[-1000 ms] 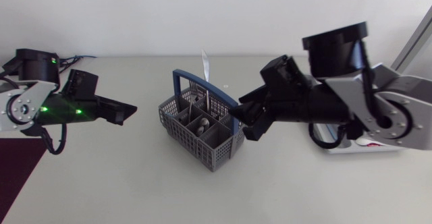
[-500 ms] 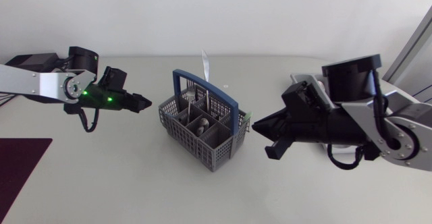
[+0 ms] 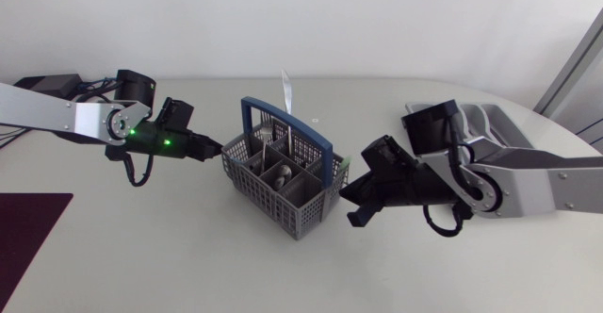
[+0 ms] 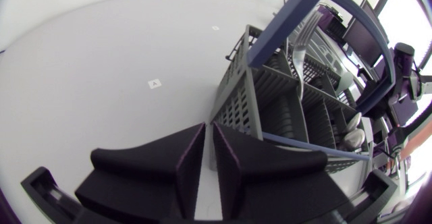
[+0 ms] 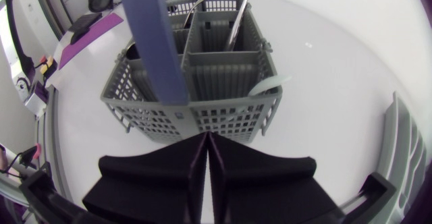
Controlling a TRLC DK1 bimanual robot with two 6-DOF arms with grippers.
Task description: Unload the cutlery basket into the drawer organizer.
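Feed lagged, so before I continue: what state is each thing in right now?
cutlery basket: upright, handle raised, still loaded.
cutlery: standing in the basket's compartments.
drawer organizer: on the table beyond the right arm, contents hidden.
left tool: shut, empty, close to the basket's wall.
right tool: shut, empty, close to the basket's opposite corner.

The pale table (image 3: 188, 256) carries a grey cutlery basket (image 3: 303, 215), a drawer organizer (image 3: 504, 116) and a maroon mat (image 3: 28, 233).

The worktop (image 3: 188, 256) is lit brightly and evenly; a soft shadow is thrown beneath the basket (image 3: 306, 214), whose lines are bowed in the wrist views.
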